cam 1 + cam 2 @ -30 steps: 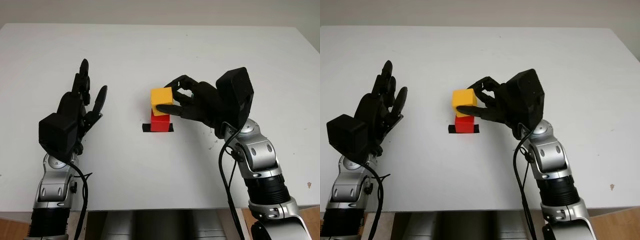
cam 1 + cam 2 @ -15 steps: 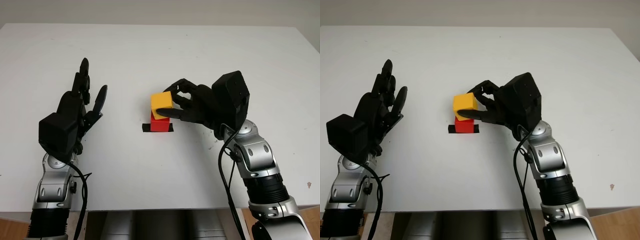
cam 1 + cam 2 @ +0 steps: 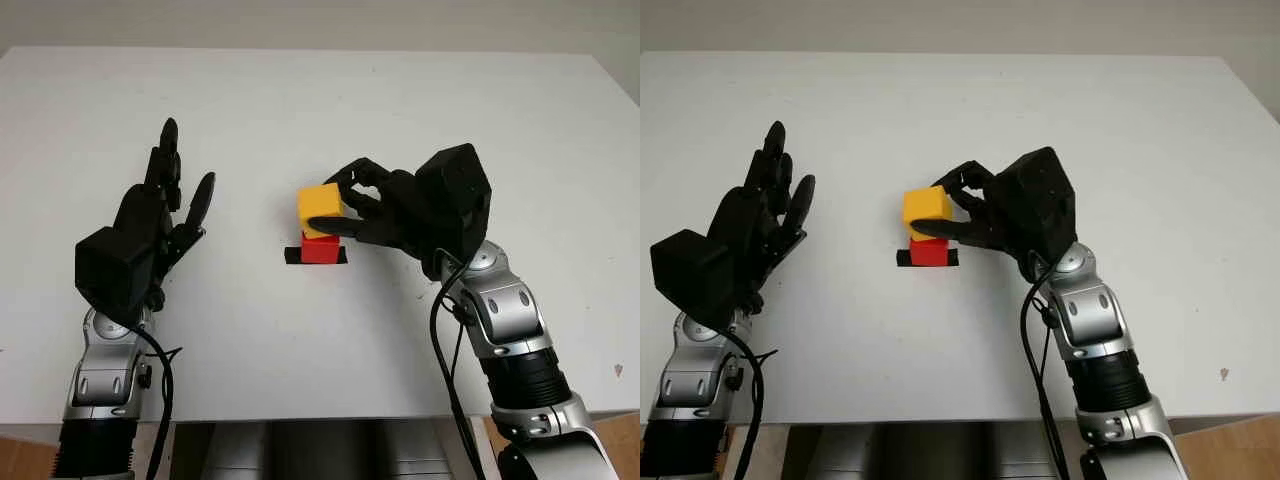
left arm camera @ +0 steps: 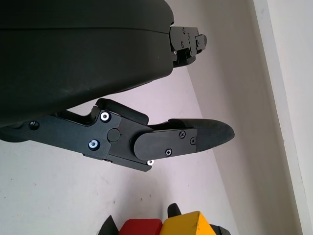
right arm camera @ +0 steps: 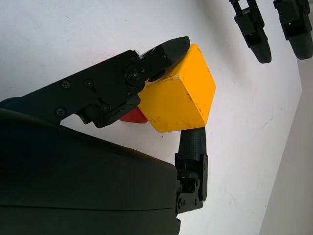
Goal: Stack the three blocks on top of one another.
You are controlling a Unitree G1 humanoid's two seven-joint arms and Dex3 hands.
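White, the flat surface (image 3: 400,120) carries a small red cube (image 3: 320,248) on a strip of black tape (image 3: 293,256). Just above it, tilted, a yellow cube (image 3: 320,204) is clamped in the right hand (image 3: 385,212) fingers (image 5: 193,142). Left hand (image 3: 150,220) hovers open, well apart.

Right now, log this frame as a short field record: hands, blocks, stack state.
right hand: shut on yellow block, over the red block
left hand: open, raised above the table, apart from the blocks
red block: on black mark
stack: yellow tilted, contact with red unclear
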